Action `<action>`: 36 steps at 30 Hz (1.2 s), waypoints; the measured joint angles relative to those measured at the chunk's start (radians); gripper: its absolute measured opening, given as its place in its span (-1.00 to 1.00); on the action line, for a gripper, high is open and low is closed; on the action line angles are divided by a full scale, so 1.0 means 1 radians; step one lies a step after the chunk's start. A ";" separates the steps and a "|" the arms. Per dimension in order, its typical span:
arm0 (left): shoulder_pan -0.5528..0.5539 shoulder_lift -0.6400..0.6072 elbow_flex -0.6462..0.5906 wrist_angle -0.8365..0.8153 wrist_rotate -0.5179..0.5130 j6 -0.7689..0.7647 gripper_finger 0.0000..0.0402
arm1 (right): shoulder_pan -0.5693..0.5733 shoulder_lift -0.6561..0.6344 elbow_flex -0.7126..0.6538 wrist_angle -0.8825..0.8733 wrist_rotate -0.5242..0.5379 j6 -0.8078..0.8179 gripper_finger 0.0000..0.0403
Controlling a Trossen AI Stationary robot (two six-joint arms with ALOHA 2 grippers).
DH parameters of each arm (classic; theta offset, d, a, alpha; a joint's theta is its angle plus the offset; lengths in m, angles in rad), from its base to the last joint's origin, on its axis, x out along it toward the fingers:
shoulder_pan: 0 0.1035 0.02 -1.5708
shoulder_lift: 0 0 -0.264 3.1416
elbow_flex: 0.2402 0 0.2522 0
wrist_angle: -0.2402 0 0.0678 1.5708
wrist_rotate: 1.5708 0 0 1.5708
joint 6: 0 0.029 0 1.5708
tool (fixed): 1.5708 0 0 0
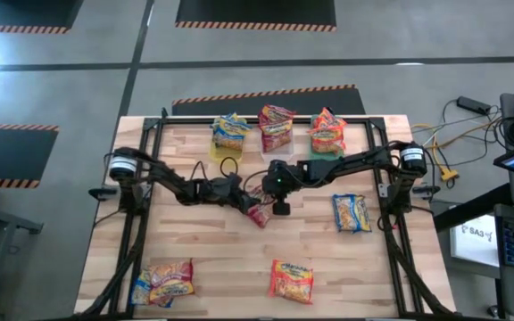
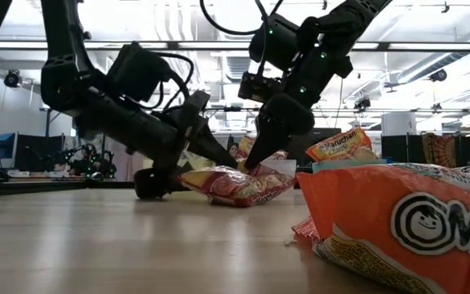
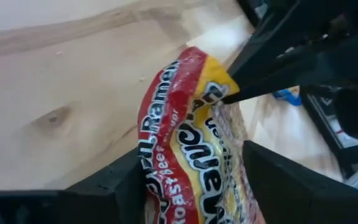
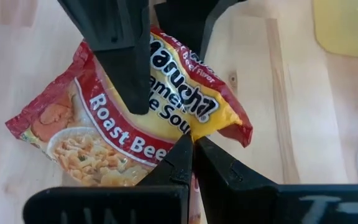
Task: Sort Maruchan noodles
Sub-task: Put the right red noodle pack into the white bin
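Sorting looks partway done: 3 bins (image 1: 276,143) hold packets, 4 or more lie loose. Left end effector (image 3: 191,186) straddles the red roast-beef packet (image 4: 123,124) mid-tabletop (image 1: 203,259); right end effector (image 4: 191,144), fingers closed, pinches its edge

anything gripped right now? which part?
The red Roast Beef packet, by the right gripper. Right gripper pinches its edge, shut. Left gripper has its fingers either side of the packet's other end.
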 joint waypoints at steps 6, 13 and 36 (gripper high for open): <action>0.002 0.007 0.000 0.018 0.043 0.033 -0.30 | 0.000 0.000 0.000 -0.004 0.000 0.022 -0.96; 0.004 0.007 0.000 0.018 0.073 0.050 -0.86 | -0.010 -0.041 0.012 -0.082 -0.009 0.086 -0.94; 0.116 -0.001 0.036 -0.009 0.397 0.592 -0.99 | -0.125 -0.135 0.112 -0.328 -0.495 0.290 -0.24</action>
